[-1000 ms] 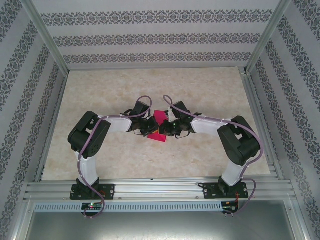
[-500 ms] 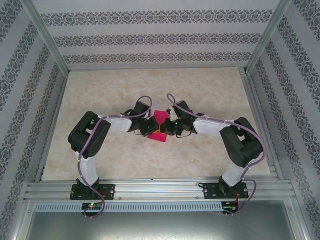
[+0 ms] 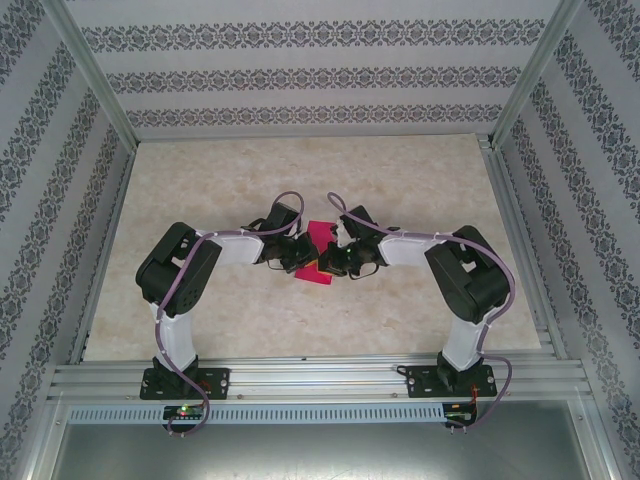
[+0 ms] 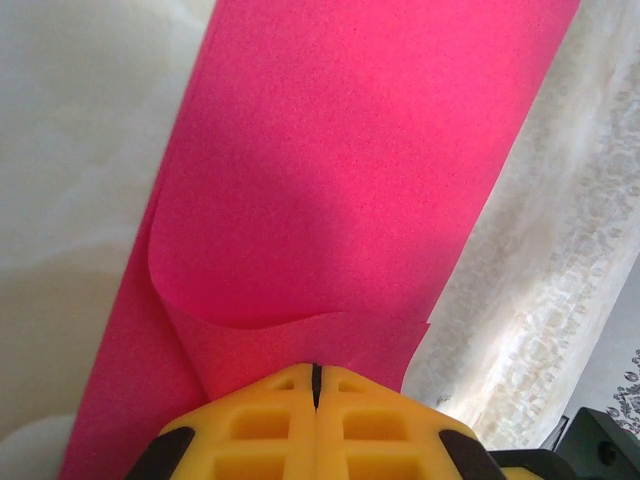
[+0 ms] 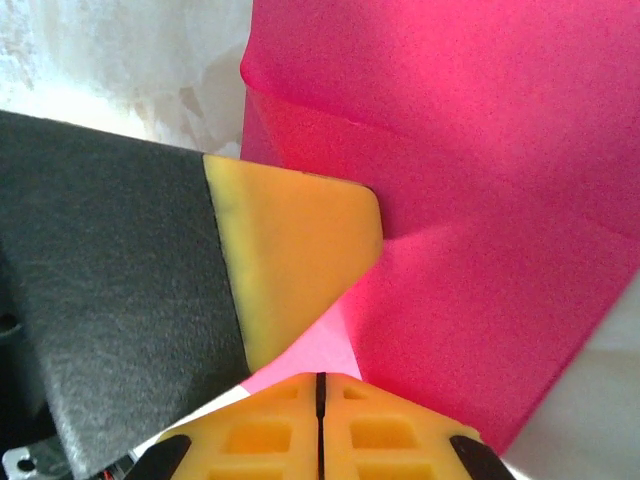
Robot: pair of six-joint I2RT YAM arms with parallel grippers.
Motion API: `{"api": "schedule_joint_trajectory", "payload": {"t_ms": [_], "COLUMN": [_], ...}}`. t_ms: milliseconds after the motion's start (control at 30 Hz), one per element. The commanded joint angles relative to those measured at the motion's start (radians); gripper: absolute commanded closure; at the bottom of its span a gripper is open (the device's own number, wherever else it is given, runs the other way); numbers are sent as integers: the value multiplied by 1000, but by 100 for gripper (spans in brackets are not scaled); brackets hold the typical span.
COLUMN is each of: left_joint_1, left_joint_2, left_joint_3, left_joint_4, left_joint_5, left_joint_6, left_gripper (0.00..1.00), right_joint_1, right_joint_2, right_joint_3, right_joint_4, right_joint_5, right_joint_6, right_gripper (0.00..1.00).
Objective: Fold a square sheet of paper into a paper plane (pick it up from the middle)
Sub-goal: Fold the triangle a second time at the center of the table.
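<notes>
Left pincer [image 4: 315, 385] pinches the curled square sheet of paper [image 4: 350, 180] at mid-frame over the surface [image 3: 200, 180]; right pincer [image 5: 320, 392] is closed at its edge. Light, floppy, easily creased paper: I'd grip layered edges near the fold.

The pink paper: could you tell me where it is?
Top view: the pink paper is at the table centre, pinched by the left gripper on its left, with the right gripper closed at its right edge.
</notes>
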Motion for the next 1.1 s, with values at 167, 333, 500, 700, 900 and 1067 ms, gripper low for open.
{"api": "schedule_joint_trajectory", "payload": {"t_ms": [167,333,500,700,900,1067], "left_joint_1": [5,4,5,5,5,6], "left_joint_2": [29,32,30,30,30,32], "left_joint_3": [-5,-9,-13,-26,-34,-36], "left_joint_4": [-86,-79,-81,-68,-66,-72], "left_joint_5": [-25,-24,-31,-39,-48,-56], "left_joint_6": [23,17,11,0,-4,-3], "left_gripper": [100,100,100,100,100,100], "right_joint_1": [8,6,3,2,1,8], "right_joint_2": [26,32,30,21,0,-36], "right_joint_3": [-21,-35,-41,-59,-75,-95], "right_joint_4": [18,32,-5,-28,-68,-133], "right_joint_5": [-24,-46,-30,-22,9,53], "right_joint_6": [18,27,9,-7,-27,-47], "right_gripper": [91,91,90,89,88,88]}}
